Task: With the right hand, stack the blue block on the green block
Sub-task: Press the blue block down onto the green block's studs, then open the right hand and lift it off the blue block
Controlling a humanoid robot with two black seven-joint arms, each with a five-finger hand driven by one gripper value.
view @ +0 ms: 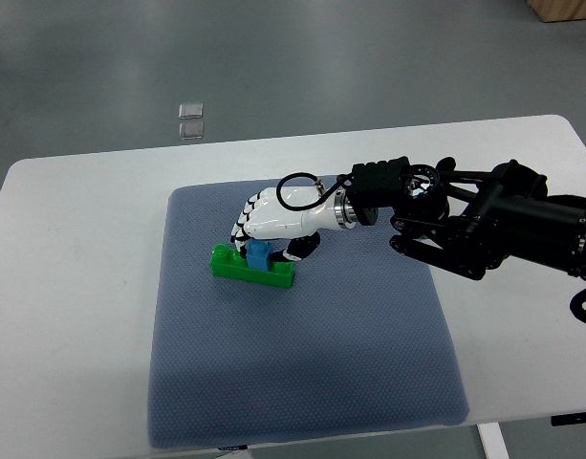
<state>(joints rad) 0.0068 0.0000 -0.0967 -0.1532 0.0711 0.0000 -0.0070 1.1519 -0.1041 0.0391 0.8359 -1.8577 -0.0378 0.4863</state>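
Observation:
A green block (252,269) lies flat on the grey-blue mat (302,373), a little left of the mat's middle. A small blue block (260,256) sits on top of it, near its centre. My right hand (262,229) reaches in from the right on a black arm and its white fingers curl down around the blue block from behind. The fingers hide the blue block's back side. The left arm does not show.
The mat lies on a white table (73,249). Two small clear squares (190,120) lie on the floor beyond the table's far edge. The black forearm and wrist (484,225) span the table's right side.

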